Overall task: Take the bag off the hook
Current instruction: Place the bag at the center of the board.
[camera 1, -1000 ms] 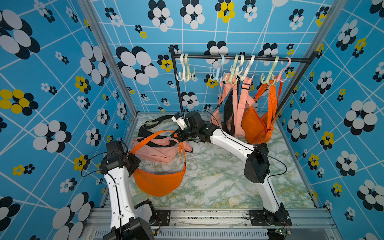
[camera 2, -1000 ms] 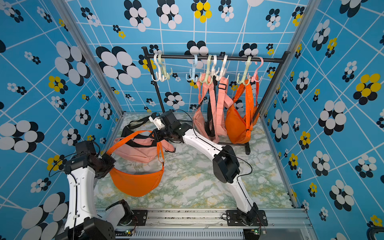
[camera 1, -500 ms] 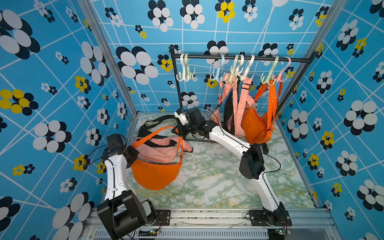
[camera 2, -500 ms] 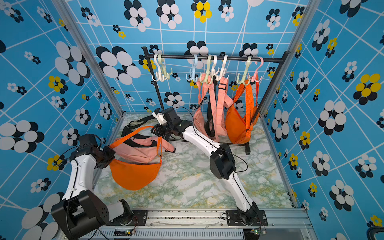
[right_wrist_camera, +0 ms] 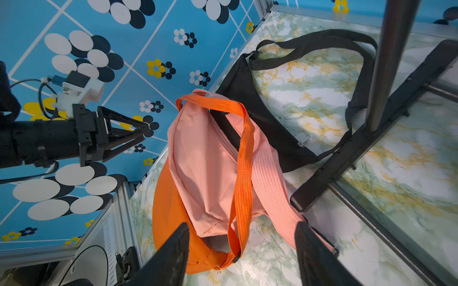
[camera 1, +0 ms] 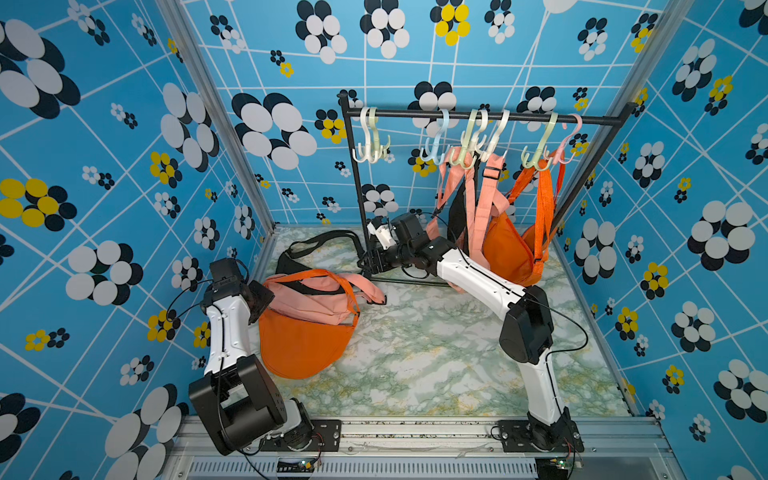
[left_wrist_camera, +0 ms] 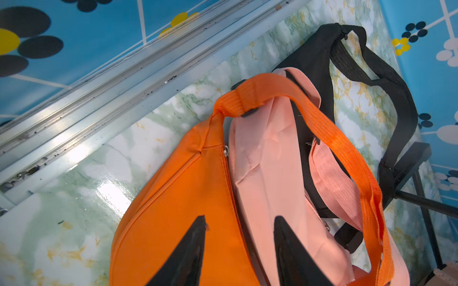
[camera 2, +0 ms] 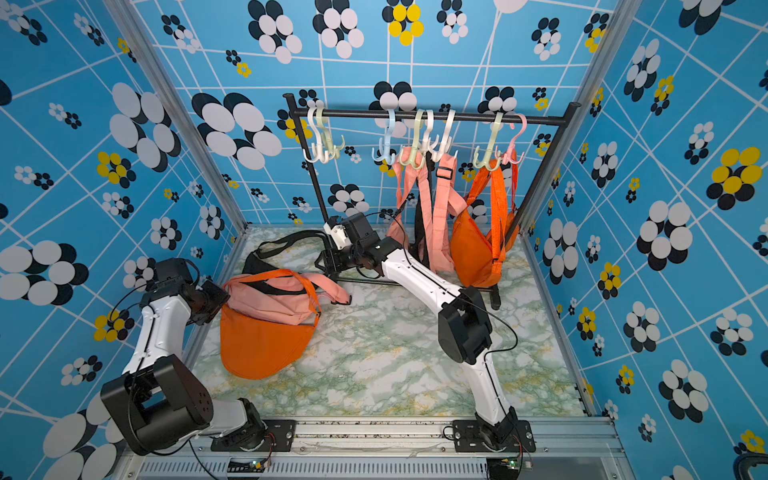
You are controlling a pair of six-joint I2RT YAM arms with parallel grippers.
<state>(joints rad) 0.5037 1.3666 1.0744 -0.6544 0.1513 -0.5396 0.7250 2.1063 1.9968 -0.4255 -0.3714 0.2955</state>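
An orange bag (camera 1: 303, 345) (camera 2: 257, 345) lies on the marble table at the left, off the hooks. Its strap (right_wrist_camera: 244, 153) is draped over a pink bag (camera 1: 307, 299) resting on it. My left gripper (left_wrist_camera: 240, 219) (camera 1: 261, 300) is open just above the orange bag's left end, nothing between its fingers. My right gripper (right_wrist_camera: 243, 225) (camera 1: 368, 262) is open wide by the rack's left post, above both bags' straps and holding nothing. More bags hang from hooks (camera 1: 536, 160) on the rack: an orange one (camera 1: 505, 249) and pink straps (camera 1: 478, 199).
A black bag (camera 1: 299, 253) lies behind the pink one near the back left corner. The black rack (camera 1: 478, 117) stands at the back, its foot bar (right_wrist_camera: 371, 138) close to my right gripper. Empty hooks (camera 1: 370, 149) hang at its left end. Patterned walls close in on three sides.
Both grippers have opened. The orange bag, held up between them before, has dropped onto the table with its strap slack over the pink bag. The left arm has drawn back toward the wall.
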